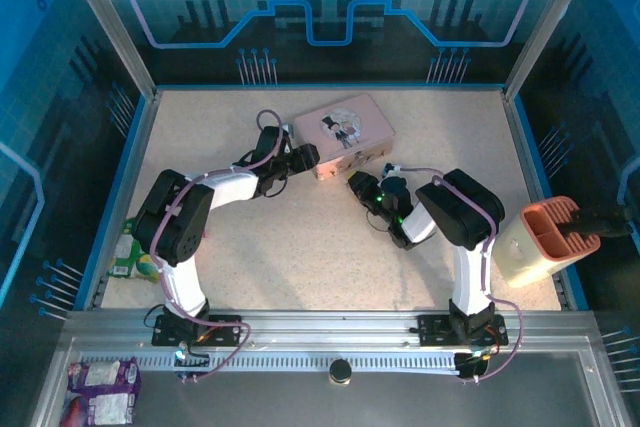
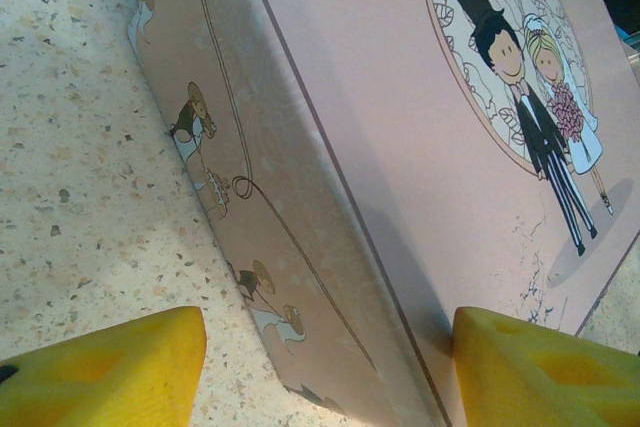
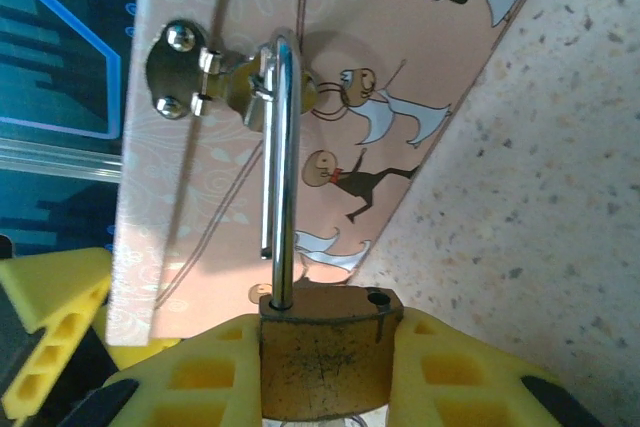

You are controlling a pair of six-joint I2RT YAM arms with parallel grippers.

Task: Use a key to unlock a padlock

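The padlock (image 3: 322, 352) is sitting upright between the yellow pads of the right gripper (image 3: 325, 377), which is clamping its brass body from both sides. It is hanging at the tin's (image 1: 345, 130) front wall. Its shackle (image 3: 283, 167) is looping through the staple of the hasp (image 3: 185, 67). One leg is entering the body, while the other is ending in the air above it, turned away from its empty hole. Judging by that, the lock is looking already sprung and the unlocking step is at or near its end. The key I am not making out: the keyhole end of the body is lying below the wrist view's edge.

The next move is probably calling for keeping the body steady and swinging or lifting the free leg out of the staple, without letting the shackle snap home again.

The left gripper (image 2: 325, 377) is standing with jaws apart, straddling the tin's near corner and seemingly bracing it. I cannot tell whether it is touching.

The tin wall and hasp are crowding the shackle closely. On the table (image 1: 300, 247), a peach caddy (image 1: 545, 242) at the right and a green packet (image 1: 130, 257) at the left are lying well apart from the work.
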